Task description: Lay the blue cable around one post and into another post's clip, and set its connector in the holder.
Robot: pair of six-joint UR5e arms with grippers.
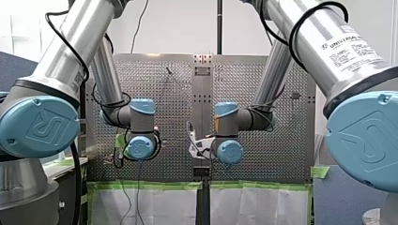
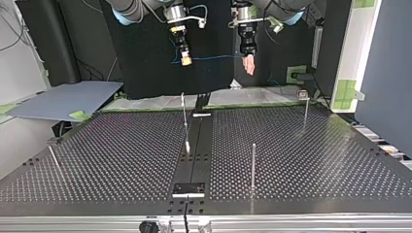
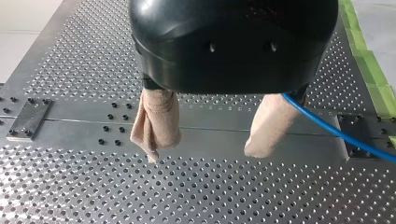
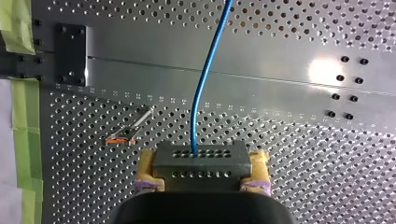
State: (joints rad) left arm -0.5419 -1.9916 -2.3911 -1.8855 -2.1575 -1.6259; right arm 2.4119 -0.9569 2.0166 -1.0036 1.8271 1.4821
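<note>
My right gripper [image 4: 203,159], with yellow pads, is shut on a dark metal connector [image 4: 201,173]. The blue cable [image 4: 205,79] leaves the connector and runs ahead over the perforated table. In the top view that gripper [image 2: 185,60] hangs above the table's far edge, and the cable [image 2: 214,57] stretches across to my left gripper [image 2: 249,64]. My left gripper [image 3: 205,151] is open, its beige pads wide apart. The cable [image 3: 327,128] passes beside one finger, not between the pads. A dark holder plate [image 2: 189,189] sits at the near edge.
Thin upright posts stand on the table: one [image 2: 253,165] right of the centre strip, one [image 2: 184,114] on the strip, one [image 2: 305,109] far right, one [image 2: 52,156] at the left. A post with an orange clip [image 4: 127,134] lies below my right gripper. Green tape [image 4: 18,28] lines the edge.
</note>
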